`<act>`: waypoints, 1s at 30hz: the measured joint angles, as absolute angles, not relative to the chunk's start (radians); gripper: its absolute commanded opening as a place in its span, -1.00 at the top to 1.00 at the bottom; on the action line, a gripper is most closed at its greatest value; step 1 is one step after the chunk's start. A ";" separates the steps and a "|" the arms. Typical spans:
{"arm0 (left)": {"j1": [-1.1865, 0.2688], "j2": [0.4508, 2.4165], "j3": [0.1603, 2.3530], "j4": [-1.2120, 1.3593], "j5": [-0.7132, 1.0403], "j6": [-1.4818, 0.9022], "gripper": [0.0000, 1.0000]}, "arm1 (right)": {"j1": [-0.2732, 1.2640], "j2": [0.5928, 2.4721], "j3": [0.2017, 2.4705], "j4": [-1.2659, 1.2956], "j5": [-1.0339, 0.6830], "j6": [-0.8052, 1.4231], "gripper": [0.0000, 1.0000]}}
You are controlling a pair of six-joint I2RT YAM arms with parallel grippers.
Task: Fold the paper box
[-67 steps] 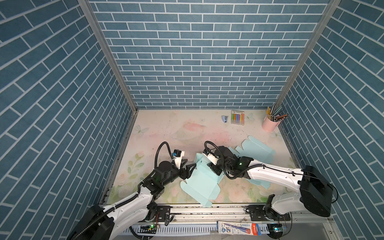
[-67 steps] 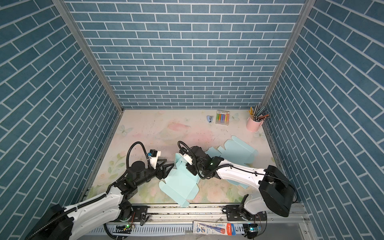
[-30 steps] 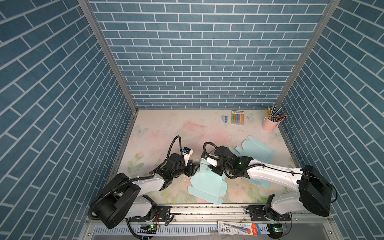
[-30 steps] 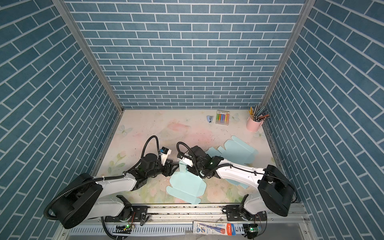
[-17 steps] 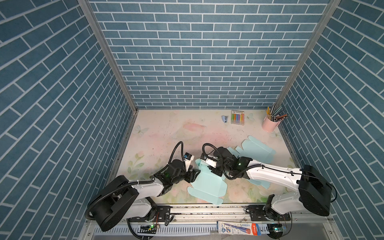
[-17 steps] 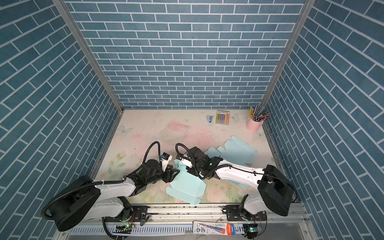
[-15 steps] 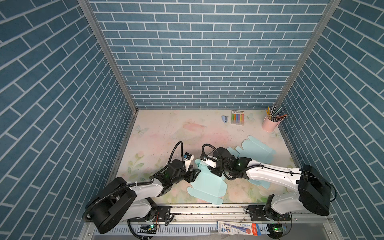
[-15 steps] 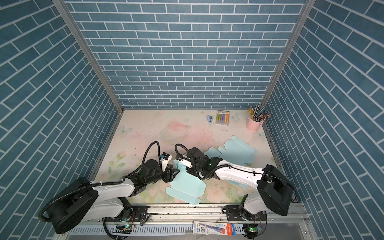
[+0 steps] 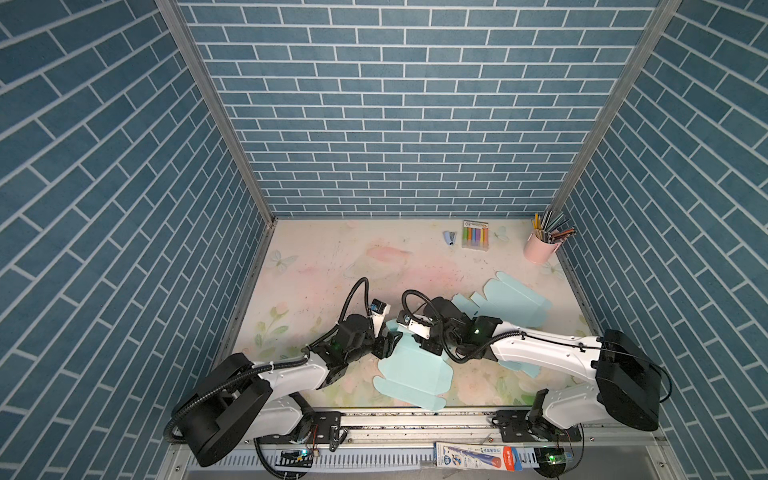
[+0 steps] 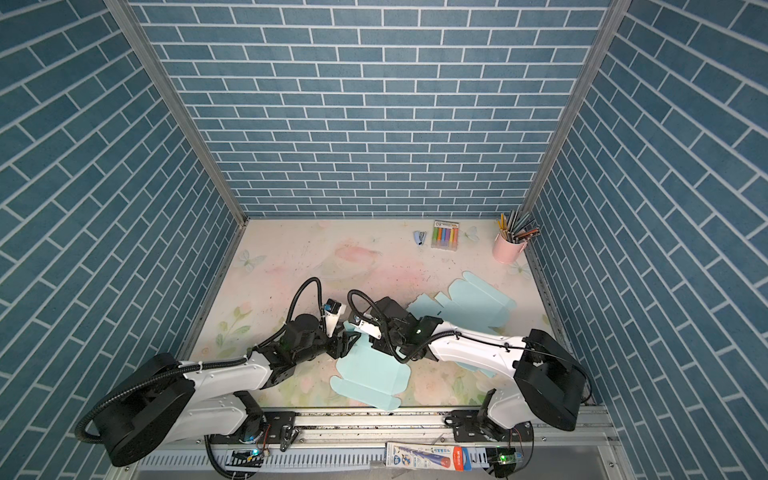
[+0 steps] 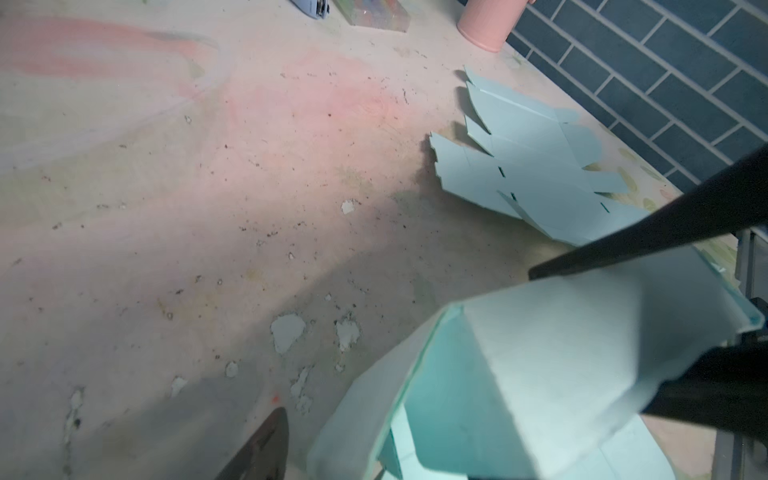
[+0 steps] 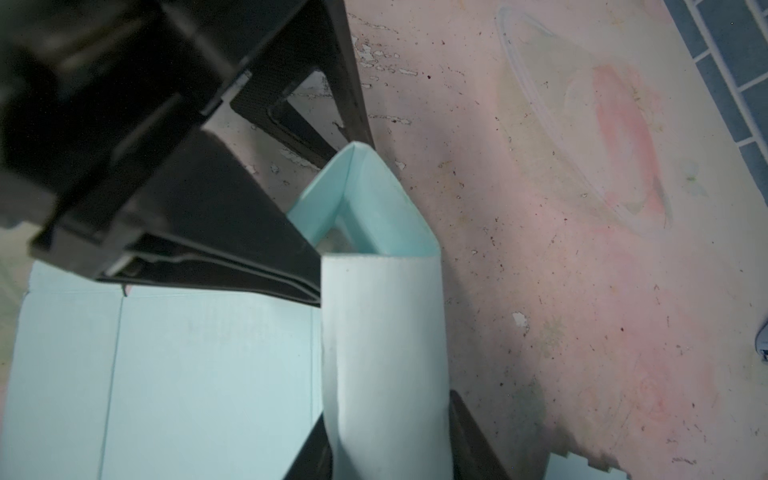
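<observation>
The paper box point(image 9: 411, 374) point(image 10: 370, 374) is a pale teal die-cut sheet lying near the table's front edge in both top views. Its far side is folded over into a raised double wall point(image 12: 382, 332). My right gripper point(image 12: 386, 449) point(image 9: 419, 336) is shut on that wall, with a dark finger on each face. My left gripper point(image 9: 386, 343) point(image 10: 347, 343) is open around the wall's left end point(image 11: 498, 374). In the left wrist view only one of its fingers point(image 11: 262, 449) shows, and it stands clear of the paper.
One more flat teal sheet lies to the right, partly under my right arm. A pink pencil cup point(image 9: 540, 249), a marker pack point(image 9: 475, 235) and a small stapler point(image 9: 449, 237) stand along the back. Brick walls close in three sides.
The left gripper has swung in from the left to the end of the folded wall, and the box has settled flatter on the table. Over the last half second almost nothing has moved.
</observation>
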State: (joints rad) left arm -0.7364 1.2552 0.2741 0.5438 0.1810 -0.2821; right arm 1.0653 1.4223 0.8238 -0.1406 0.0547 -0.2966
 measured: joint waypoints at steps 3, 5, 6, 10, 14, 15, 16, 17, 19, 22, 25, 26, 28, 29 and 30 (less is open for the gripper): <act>-0.749 1.245 0.272 0.540 0.179 -0.282 -0.35 | 1.067 1.422 0.824 -0.141 0.058 -0.297 0.41; -0.764 1.202 0.253 0.538 0.180 -0.288 -0.36 | 1.067 1.422 0.824 -0.140 0.068 -0.297 0.41; -0.768 1.171 0.239 0.533 0.181 -0.292 -0.38 | 1.067 1.422 0.823 -0.140 0.072 -0.297 0.41; -0.773 1.034 0.204 0.501 0.179 -0.315 -0.43 | 1.068 1.422 0.823 -0.139 0.084 -0.297 0.41; -0.765 0.953 0.198 0.454 0.176 -0.337 -0.43 | 1.068 1.419 0.818 -0.134 0.087 -0.297 0.41; -0.756 0.937 0.195 0.442 0.176 -0.341 -0.43 | 1.068 1.416 0.816 -0.134 0.087 -0.297 0.41; -0.739 0.921 0.189 0.434 0.177 -0.347 -0.43 | 1.068 1.413 0.814 -0.133 0.087 -0.297 0.41; -0.708 0.903 0.180 0.424 0.180 -0.353 -0.42 | 1.068 1.410 0.812 -0.133 0.087 -0.297 0.41; -0.635 0.878 0.159 0.423 0.196 -0.371 -0.40 | 1.068 1.407 0.809 -0.131 0.087 -0.297 0.41; -0.499 0.861 0.131 0.443 0.238 -0.404 -0.37 | 1.063 1.405 0.805 -0.126 0.086 -0.297 0.41; -0.443 0.897 0.134 0.465 0.258 -0.406 -0.36 | 1.060 1.404 0.805 -0.126 0.083 -0.297 0.41; -0.440 0.929 0.144 0.473 0.263 -0.400 -0.36 | 1.059 1.404 0.805 -0.126 0.083 -0.297 0.41; -0.439 1.013 0.170 0.492 0.274 -0.387 -0.35 | 1.059 1.404 0.805 -0.126 0.083 -0.297 0.41; -0.439 1.073 0.189 0.501 0.283 -0.380 -0.33 | 1.059 1.404 0.805 -0.126 0.083 -0.297 0.41; -0.439 1.129 0.208 0.509 0.294 -0.372 -0.32 | 1.059 1.404 0.805 -0.126 0.083 -0.297 0.41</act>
